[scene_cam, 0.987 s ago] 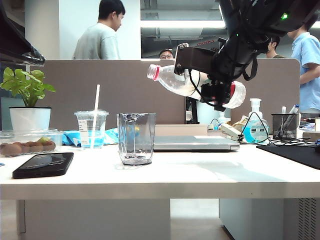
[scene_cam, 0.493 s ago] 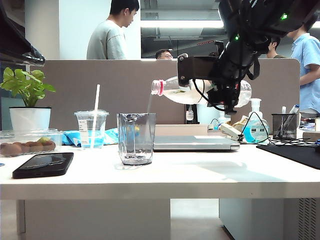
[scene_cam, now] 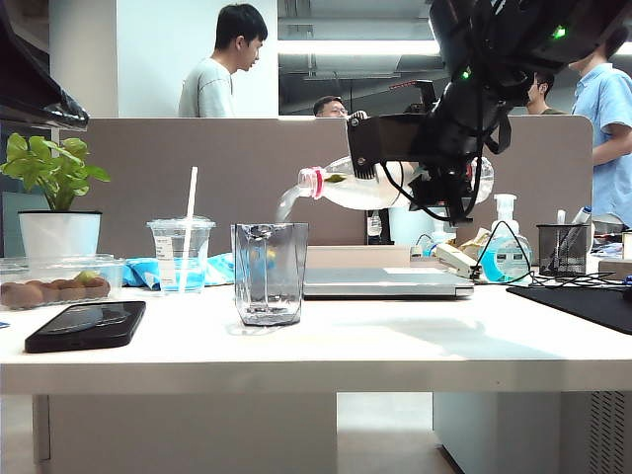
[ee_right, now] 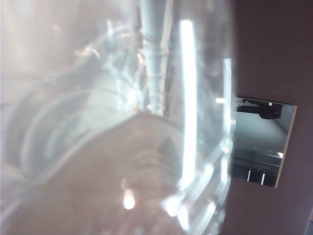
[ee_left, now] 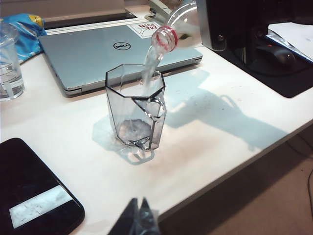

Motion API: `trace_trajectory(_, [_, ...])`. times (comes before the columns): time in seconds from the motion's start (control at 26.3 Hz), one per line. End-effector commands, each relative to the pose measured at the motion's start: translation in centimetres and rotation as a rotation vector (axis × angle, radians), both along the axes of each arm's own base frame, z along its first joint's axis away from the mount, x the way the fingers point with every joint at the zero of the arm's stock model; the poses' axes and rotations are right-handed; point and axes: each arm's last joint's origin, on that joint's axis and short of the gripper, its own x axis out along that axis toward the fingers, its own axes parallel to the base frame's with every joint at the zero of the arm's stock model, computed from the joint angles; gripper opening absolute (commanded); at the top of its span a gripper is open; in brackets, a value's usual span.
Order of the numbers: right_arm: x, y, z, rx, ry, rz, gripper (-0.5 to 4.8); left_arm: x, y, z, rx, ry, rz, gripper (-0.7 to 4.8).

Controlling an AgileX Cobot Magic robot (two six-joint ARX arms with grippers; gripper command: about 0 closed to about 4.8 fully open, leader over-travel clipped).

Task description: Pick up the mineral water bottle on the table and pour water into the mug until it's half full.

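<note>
My right gripper [scene_cam: 439,183] is shut on the mineral water bottle [scene_cam: 365,186], holding it in the air above the laptop, nearly level, with its red-ringed neck tipped slightly down toward the mug [scene_cam: 269,275]. A thin stream of water [ee_left: 149,63] falls from the open mouth of the bottle [ee_left: 188,22] into the clear faceted mug [ee_left: 136,110], which stands upright on the white table [scene_cam: 395,346]. The bottle [ee_right: 122,122] fills the right wrist view, hiding the jaws. My left gripper [ee_left: 139,200] is shut and empty, hovering over the table's front edge on the near side of the mug.
A silver laptop [scene_cam: 385,283] lies behind the mug. A black phone [scene_cam: 84,324], a lidded cup with a straw [scene_cam: 181,252], a food container [scene_cam: 54,281] and a potted plant [scene_cam: 57,232] are at the left. At the right are a pump dispenser [scene_cam: 505,247], pen holder [scene_cam: 563,249] and black mat [scene_cam: 583,301].
The right gripper has rolled, and the bottle's neck has swung down from pointing upward to just below level. Water has begun to run from its mouth into the mug. The left gripper has stayed still.
</note>
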Motion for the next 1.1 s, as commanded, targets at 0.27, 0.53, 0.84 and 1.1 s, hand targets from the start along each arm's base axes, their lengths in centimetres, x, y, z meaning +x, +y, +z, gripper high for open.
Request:
trace_trajectory(0.27, [0.6, 0.3, 1.6, 0.030, -0.080, 0.005, 2.42, 0.0, 0.0, 0.3, -0.008, -0.017, -0.002, -0.04])
trace_trajectory(0.53, [0.7, 0.4, 1.9, -0.012, -0.094, 0.024, 2.42, 0.0, 0.0, 0.3, -0.008, -0.017, -0.001, -0.03])
trace_trajectory(0.84, [0.7, 0.4, 2.0, -0.030, -0.107, 0.031, 2.42, 0.0, 0.0, 0.3, -0.008, -0.017, -0.001, -0.04])
trace_trajectory(1.1, [0.8, 0.4, 2.3, -0.055, -0.141, 0.037, 2.42, 0.0, 0.0, 0.3, -0.008, -0.017, -0.002, -0.04])
